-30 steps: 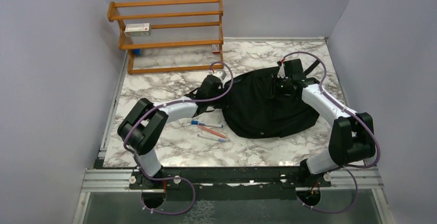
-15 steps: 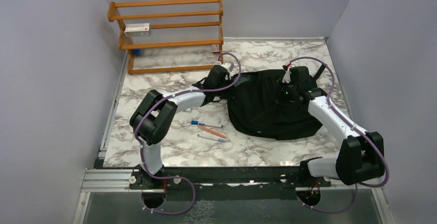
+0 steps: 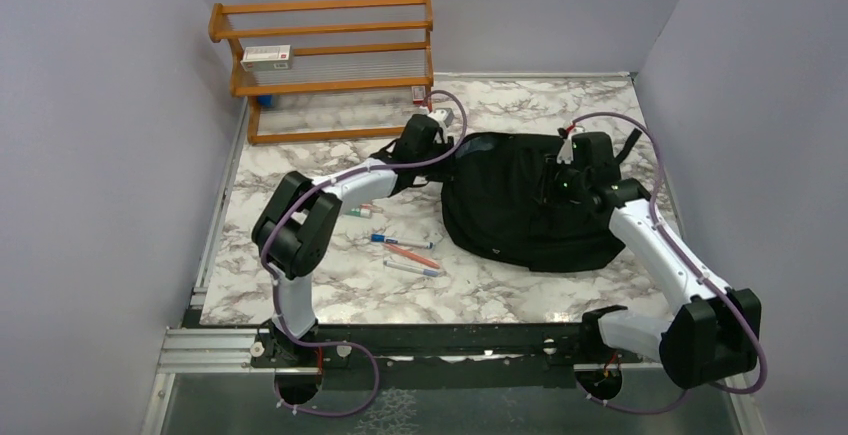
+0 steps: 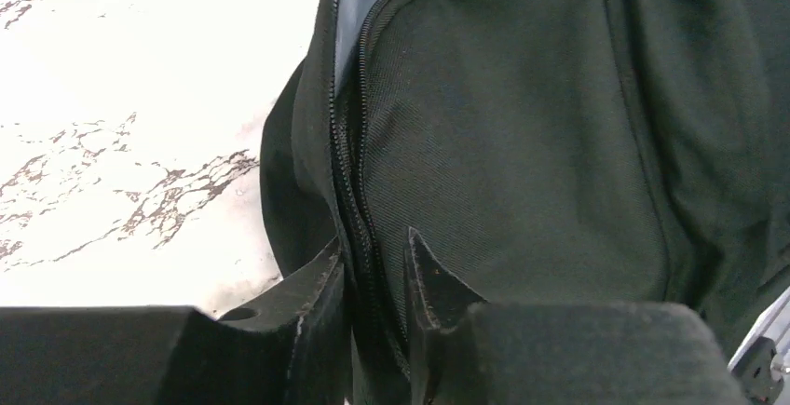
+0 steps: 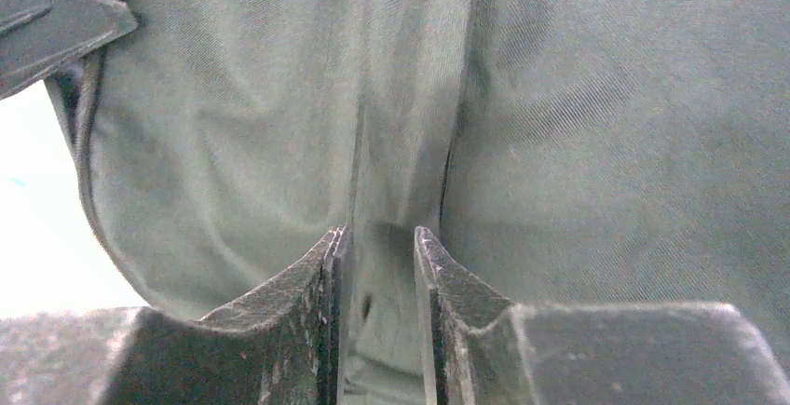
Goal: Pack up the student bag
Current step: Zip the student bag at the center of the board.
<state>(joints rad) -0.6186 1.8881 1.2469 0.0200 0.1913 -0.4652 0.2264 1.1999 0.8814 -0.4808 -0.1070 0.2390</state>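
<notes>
Marble table (image 3: 480, 295), grey walls (image 3: 100, 105), wooden rack (image 3: 330, 65) at the far-left corner; left gripper (image 4: 373, 242) and right gripper (image 5: 377, 233) jaws clamped on student bag (image 3: 510, 205) fabric.

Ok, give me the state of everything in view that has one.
student bag, lying slumped on the marble table.
zipper, parted, grey lining showing.
left gripper, shut on the bag's zipper edge.
right gripper, shut on a fold of bag fabric.
pens, loose beside the bag, unpacked.
wooden rack, upright, box on a shelf.
</notes>
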